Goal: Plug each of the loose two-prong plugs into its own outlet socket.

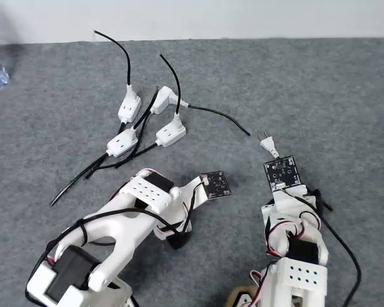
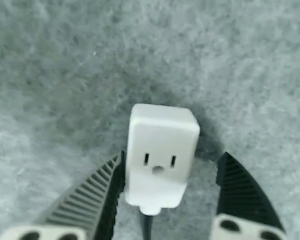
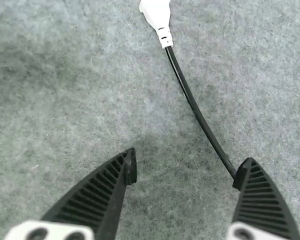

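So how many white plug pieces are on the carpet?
5 seen from above: four bunched pieces on the far side, one pronged plug by the right arm. A socket inside the open left gripper may be a sixth, hidden under that arm.

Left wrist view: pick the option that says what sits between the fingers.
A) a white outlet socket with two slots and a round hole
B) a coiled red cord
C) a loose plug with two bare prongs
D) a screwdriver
A: a white outlet socket, its face showing two slots above a round hole, sits on the grey carpet between the left arm's open fingers.
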You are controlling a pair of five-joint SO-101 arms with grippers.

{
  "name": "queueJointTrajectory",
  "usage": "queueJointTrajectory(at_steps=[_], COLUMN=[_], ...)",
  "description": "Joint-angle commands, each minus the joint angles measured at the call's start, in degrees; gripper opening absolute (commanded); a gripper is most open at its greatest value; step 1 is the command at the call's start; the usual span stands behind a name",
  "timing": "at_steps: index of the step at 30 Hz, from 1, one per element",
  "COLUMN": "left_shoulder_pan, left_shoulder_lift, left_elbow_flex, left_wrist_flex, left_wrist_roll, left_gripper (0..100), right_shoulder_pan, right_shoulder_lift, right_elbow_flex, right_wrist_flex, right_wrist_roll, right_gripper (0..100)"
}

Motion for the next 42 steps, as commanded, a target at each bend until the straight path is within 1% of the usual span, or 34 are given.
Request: queueJointTrajectory(at_steps=[1, 6, 8, 10, 14, 23, 42], left_shoulder_pan=[-0.44, 0.09, 0.18, 0.09, -0.18, -0.35, -0.35], left_shoulder_lift=[-3.25, -12.92, -14.68, -14.33, -11.16, -3.96, -2.9], left_elbow_flex=[-2.68, -1.8, -0.04, 1.36, 1.89, 1.63, 0.48], left_wrist_flex=[2.11, 6.51, 8.09, 8.97, 8.88, 3.08, 3.52], left_wrist_roll=[-0.44, -0.79, -4.31, -7.21, -10.37, -10.37, -10.37], left_gripper=[26, 24, 24, 24, 24, 24, 24], right_shoulder_pan=[-0.4, -0.4, -0.4, -0.4, -0.4, -0.4, -0.4], right_shoulder_lift=[-0.4, -0.4, -0.4, -0.4, -0.4, -0.4, -0.4], right_elbow_flex=[-1.32, -1.32, -1.32, -1.32, -1.32, -1.32, -1.32], right_wrist_flex=[1.54, 1.54, 1.54, 1.54, 1.54, 1.54, 1.54], right_wrist_roll=[0.53, 0.53, 0.53, 0.53, 0.53, 0.53, 0.53], right_gripper=[30.2, 30.2, 30.2, 30.2, 30.2, 30.2, 30.2])
